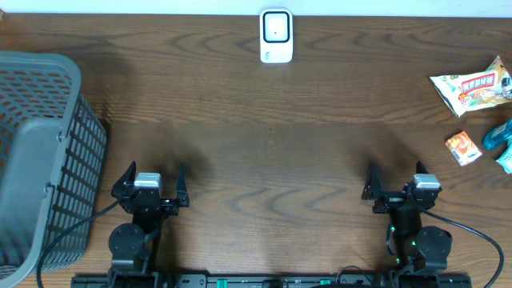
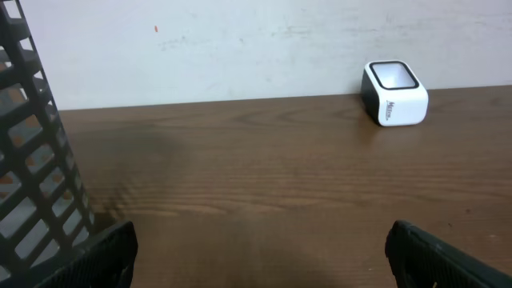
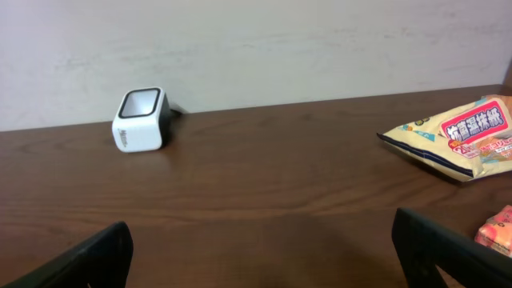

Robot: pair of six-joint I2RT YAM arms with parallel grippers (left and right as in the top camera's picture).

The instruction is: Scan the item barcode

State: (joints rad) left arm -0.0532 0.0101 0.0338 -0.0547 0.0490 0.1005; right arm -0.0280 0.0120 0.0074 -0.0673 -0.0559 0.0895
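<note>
The white barcode scanner [image 1: 276, 36] stands at the table's far edge, in the middle; it also shows in the left wrist view [image 2: 394, 94] and the right wrist view [image 3: 142, 120]. Items lie at the right edge: a yellow snack bag [image 1: 474, 86] [image 3: 460, 136], a small orange packet [image 1: 463, 148] [image 3: 498, 228] and a teal item [image 1: 500, 140]. My left gripper [image 1: 155, 173] [image 2: 260, 256] hovers open near the front edge, nothing between its fingers. My right gripper [image 1: 396, 180] [image 3: 264, 256] is open too, empty, left of the orange packet.
A grey mesh basket [image 1: 40, 152] [image 2: 32, 160] fills the left side, close beside my left arm. Bare wooden tabletop [image 1: 272, 144] stretches between both grippers and the scanner. A pale wall rises behind the table.
</note>
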